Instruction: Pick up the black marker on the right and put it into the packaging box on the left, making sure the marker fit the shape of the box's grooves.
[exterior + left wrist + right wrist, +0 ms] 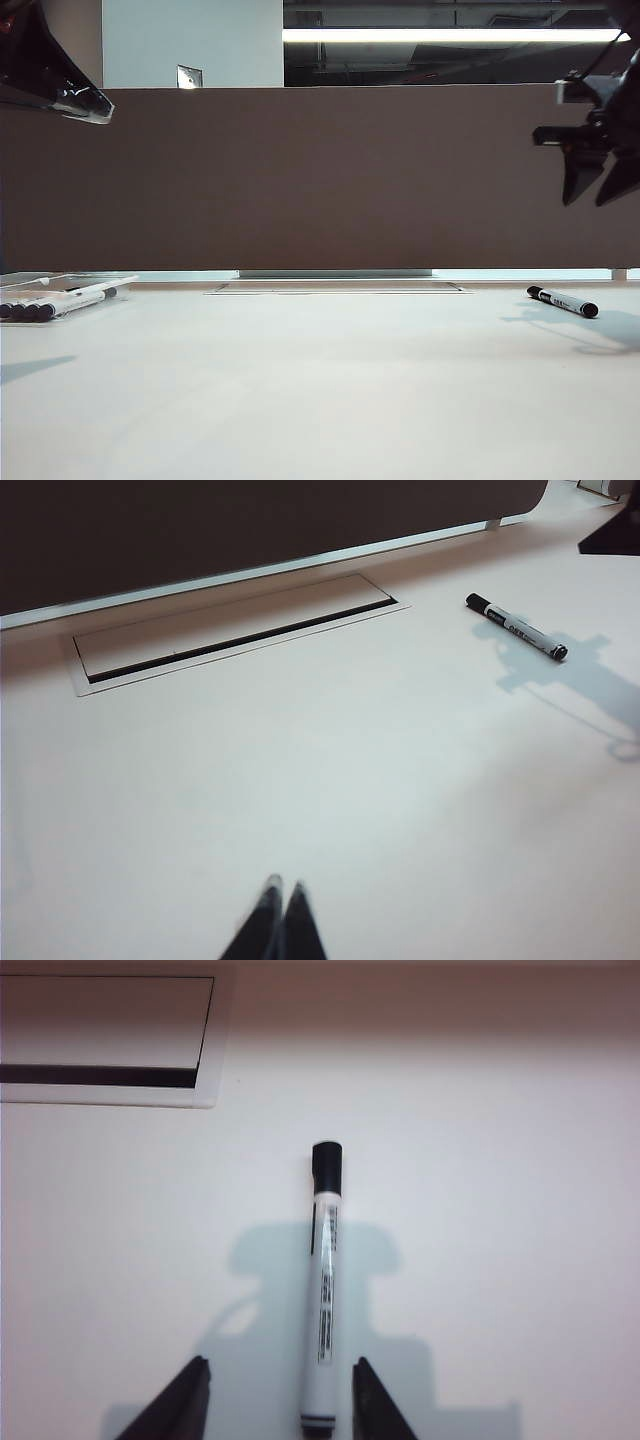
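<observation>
Marker: black marker [325, 1290], slim white barrel, lies between spread right gripper [280, 1395] fingers | left gripper [278, 920] closed, empty | packaging box [40, 285] far

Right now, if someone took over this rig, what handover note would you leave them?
Left gripper: shut, empty, raised over the table's left side.
Right gripper: open, empty, above the black marker, fingers either side in its wrist view, not touching.
The marker lies flat on the table, right side.
Packaging box: far left, already holding other markers.
Done: approach only.
Left: grasp, carry across, seat it in a groove.
</observation>
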Tool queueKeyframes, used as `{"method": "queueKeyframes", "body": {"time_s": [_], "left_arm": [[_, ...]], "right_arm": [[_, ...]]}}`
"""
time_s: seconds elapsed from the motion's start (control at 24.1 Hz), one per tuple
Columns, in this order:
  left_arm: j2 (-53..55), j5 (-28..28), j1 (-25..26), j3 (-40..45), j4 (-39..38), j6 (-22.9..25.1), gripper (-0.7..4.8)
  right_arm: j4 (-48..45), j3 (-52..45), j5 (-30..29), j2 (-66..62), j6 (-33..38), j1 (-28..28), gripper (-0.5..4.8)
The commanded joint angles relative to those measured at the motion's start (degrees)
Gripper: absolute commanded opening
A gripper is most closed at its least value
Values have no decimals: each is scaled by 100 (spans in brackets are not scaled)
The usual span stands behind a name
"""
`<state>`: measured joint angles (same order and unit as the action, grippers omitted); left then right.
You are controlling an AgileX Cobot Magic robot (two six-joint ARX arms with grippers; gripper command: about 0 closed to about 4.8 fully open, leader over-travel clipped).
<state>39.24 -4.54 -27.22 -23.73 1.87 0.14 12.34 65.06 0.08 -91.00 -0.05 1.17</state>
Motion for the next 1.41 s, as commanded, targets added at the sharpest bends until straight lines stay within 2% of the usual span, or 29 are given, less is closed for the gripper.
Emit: {"method": "queueKeyframes", "body": {"time_s": [0.04,0.12,0.5,0.79,1.41], "left_arm": [[-4,-24,-4,-24,55,-15,-6],[-4,-24,-4,-22,55,-15,-6],[-4,-24,-4,-22,57,-15,-6],[-4,-22,-4,-24,107,-15,-6],[-2,-24,-4,-22,120,-17,-6]], "right_arm": [[262,527,-31,-411,0,-9,299],[560,885,-101,-719,0,-28,329],[1290,2105,-481,-1838,0,-210,324],[1620,2946,-498,-2669,-166,-240,324],[1589,3071,-492,-3342,-323,-240,324]]}}
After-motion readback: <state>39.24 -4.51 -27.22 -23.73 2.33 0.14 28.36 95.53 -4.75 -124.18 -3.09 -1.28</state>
